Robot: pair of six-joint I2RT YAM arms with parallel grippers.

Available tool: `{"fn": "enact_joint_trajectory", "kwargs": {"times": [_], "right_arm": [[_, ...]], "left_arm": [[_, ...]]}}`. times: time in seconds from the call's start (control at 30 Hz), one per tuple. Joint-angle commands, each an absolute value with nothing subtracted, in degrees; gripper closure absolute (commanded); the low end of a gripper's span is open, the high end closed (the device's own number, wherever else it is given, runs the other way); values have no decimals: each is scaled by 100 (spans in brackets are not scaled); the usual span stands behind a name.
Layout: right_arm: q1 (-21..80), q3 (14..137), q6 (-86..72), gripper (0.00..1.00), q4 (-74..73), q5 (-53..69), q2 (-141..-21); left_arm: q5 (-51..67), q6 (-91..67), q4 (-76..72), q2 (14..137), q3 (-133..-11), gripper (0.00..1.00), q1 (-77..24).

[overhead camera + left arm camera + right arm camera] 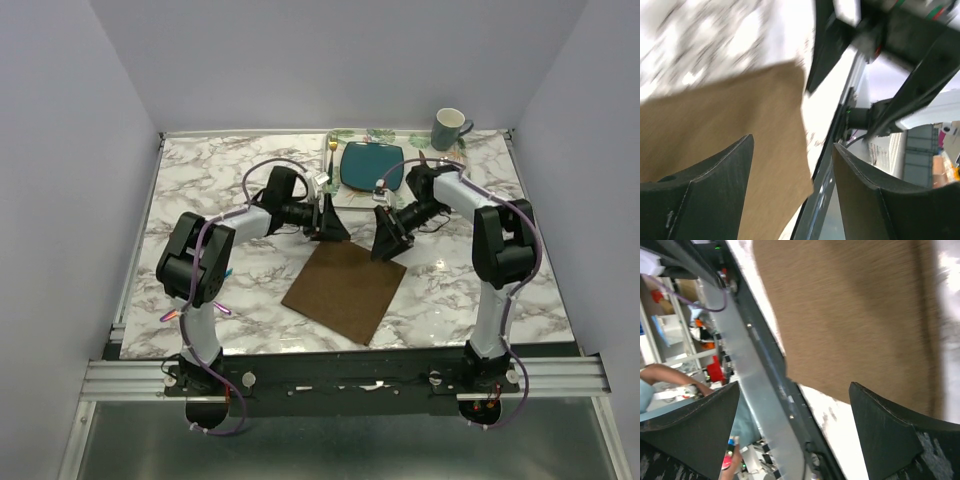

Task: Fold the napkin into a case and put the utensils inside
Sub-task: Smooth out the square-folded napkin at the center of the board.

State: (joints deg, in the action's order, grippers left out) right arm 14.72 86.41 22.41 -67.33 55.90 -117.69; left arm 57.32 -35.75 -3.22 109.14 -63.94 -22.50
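- The left gripper has its jaws apart with nothing between them. It hangs over the far left corner of the napkin, probably to pinch that corner for a first fold.
- The right gripper is spread wide and empty above the napkin's far edge, mirroring the left.
- The napkin lies flat and unfolded on the marble table, between the arms.
- The utensils beside the left arm show only as orange, purple and blue parts; the rest is hidden.
- Both wrist views are blurred.

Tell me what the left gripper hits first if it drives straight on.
Probably the right gripper's fingers: the left gripper points toward them, jaws apart. Depth is unclear.
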Motion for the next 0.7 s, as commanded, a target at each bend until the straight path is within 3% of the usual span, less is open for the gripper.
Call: {"fn": "enact_joint_trajectory", "kwargs": {"times": [0.0,0.4,0.67], "right_arm": [[1503,8174,2039,1,-6636,6153,-11592],[1204,8279,1828,1,-6214,5283,-12638],[1125,8367,1863,1,-6205,4746,-12779]], "left_arm": [[5520,-4288,-1237,11344,-6925,29,-2601],[5221,-4852,-1591,12761,-7207,25,-2330],[5589,-4633,-1485,12640,-7339,18,-2083]]}}
